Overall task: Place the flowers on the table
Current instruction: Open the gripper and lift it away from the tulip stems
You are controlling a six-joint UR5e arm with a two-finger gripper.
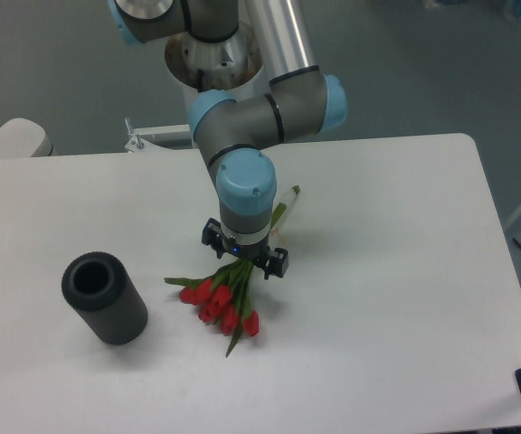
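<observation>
Camera view: flowers point(222, 304) lie on table point(405, 271), mid, buds toward 6 o'clock. Hand point(244, 255) over stems; grip open. Flowers look light, floppy, easily crushed. Hold stems, not buds.

Even, cool overhead light, soft shadows on the table point(405, 298), slight blur.

Your view of the gripper's middle is blocked by the wrist above it; the fingers show on either side, wide open. The flowers point(222, 303) lose the middle of their stems under the gripper; only a stem end shows at 1 o'clock of it. The arm point(242, 108) is cut off by the top edge. The table point(396, 298) runs off the left and bottom edges.
</observation>
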